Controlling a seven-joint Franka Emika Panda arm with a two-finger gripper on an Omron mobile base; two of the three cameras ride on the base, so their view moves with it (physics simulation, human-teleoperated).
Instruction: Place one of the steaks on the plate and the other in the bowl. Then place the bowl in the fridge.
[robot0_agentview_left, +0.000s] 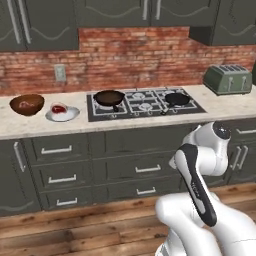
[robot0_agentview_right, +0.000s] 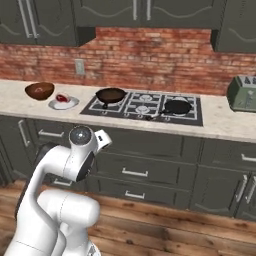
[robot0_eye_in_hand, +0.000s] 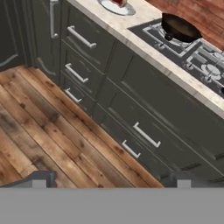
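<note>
The jaws stand spread as wide as they go and hold nothing; in the hand view the two small dark finger tips of the gripper (robot0_eye_in_hand: 111, 180) rise far apart at the bottom, with bare wooden floor and dark grey drawer fronts between them.

On the pale stone counter (robot0_agentview_left: 30, 126), left of the black gas hob (robot0_agentview_left: 145, 102), sits the round, deep, glossy reddish-brown bowl (robot0_agentview_left: 27, 104), and just beside it, on its right, the round, shallow, pale grey-white plate (robot0_agentview_left: 62, 114). One flat red-pink steak (robot0_agentview_left: 59, 108) with a whitish rim already lies on the plate. The other steak is in the bowl (a pinkish-red piece shows inside it). The fridge is outside these pictures.

My judgement is that the fridge is the next thing to deal with, then the bowl, and the risk with the bowl lies in the approach: the arm is folded low, well apart from the counter, so the base must close in first. A reach from here could clip the counter edge or the black frying pan (robot0_agentview_left: 109, 97) nearby. Since bowl and plate sit so close, a finger coming down on the bowl's rim could knock the plate.

The steak on the plate looks roughly as long as wide; its long axis seems to run along the counter, though this is uncertain. The bowl is round and upright, mouth up, with no axis to favour.
</note>
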